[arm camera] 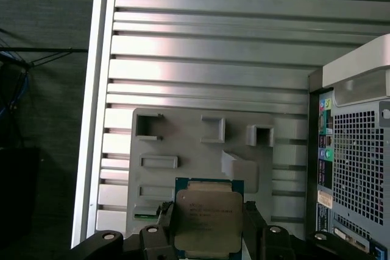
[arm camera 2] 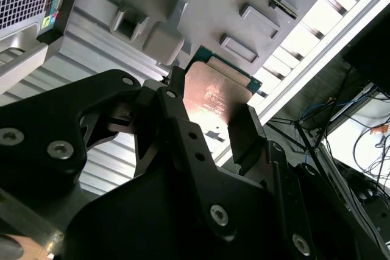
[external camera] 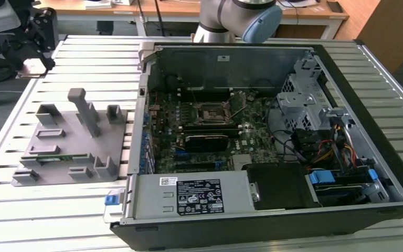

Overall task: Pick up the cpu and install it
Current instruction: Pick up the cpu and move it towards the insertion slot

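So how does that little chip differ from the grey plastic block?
The cpu is small, flat, with a shiny metal top; the grey fixture is larger, plastic, with raised posts and pockets. The cpu is clamped in the end effector; the fixture lies on the slatted table.

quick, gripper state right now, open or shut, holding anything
gripper: shut on the small flat square cpu with a silvery metal top, one finger on each of two opposite edges.

Silver-grey arm [external camera: 215,23], black jaws
A pale blue cap [external camera: 261,23] covers one joint; silver screws [arm camera 2: 60,148] stud the jaws' black links.
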You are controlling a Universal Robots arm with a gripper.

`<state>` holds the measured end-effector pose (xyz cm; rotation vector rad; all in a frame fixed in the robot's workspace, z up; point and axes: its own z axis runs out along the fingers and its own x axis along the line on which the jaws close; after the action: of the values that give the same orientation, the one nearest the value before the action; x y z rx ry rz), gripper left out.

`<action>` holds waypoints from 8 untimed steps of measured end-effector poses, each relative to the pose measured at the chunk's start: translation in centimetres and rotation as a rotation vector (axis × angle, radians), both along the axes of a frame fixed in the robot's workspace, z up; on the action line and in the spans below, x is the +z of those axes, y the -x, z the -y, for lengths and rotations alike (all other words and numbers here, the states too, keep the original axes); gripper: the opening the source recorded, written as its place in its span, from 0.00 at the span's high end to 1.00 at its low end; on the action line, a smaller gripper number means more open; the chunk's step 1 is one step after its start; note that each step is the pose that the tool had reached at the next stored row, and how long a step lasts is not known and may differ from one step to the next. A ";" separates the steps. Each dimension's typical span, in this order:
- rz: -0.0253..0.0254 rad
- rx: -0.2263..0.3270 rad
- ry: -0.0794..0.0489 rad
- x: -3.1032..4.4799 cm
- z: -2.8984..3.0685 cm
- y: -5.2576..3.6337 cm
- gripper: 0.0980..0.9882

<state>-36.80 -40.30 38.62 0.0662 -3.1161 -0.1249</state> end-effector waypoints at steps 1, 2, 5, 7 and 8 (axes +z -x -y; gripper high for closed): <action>0.0000 0.000 0.000 0.00 -0.01 -0.06 0.52; 0.0000 0.000 0.000 0.00 -0.02 -0.14 0.52; -0.0001 0.000 0.000 -0.01 -0.09 -0.37 0.52; -0.0001 0.000 0.000 -0.01 -0.14 -0.57 0.52; -0.0001 0.000 0.000 -0.02 -0.16 -0.68 0.52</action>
<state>-36.12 -40.14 38.61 0.0662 -3.1160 -0.1248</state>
